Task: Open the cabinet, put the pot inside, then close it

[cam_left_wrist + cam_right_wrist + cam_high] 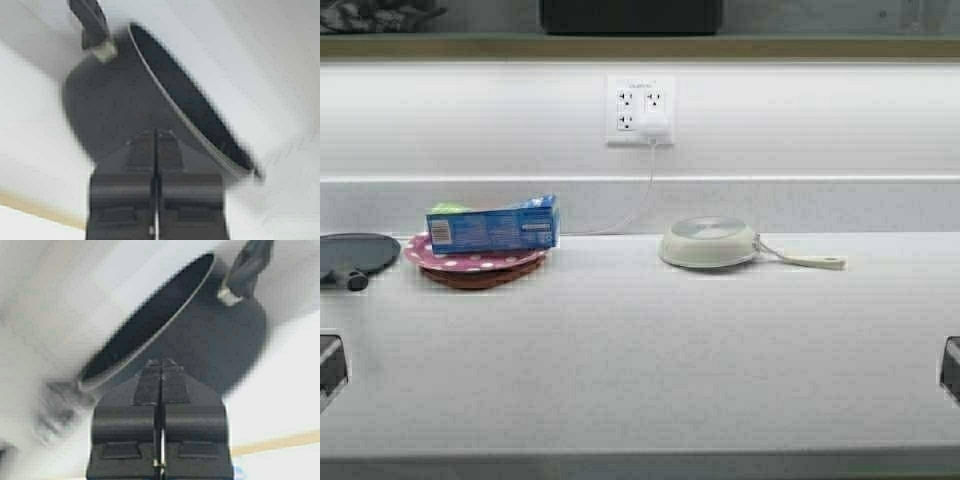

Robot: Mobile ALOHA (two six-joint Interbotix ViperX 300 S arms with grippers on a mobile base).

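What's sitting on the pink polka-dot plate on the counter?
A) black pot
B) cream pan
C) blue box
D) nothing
C: in the high view a blue box lies across the pink polka-dot plate, while the cream pan sits apart, farther right on the counter.

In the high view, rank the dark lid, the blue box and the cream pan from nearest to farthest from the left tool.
From the left tool, at the left edge:
1. Dark lid, far left, just beyond it.
2. Blue box, on the plates, left of centre.
3. Cream pan, right of centre.
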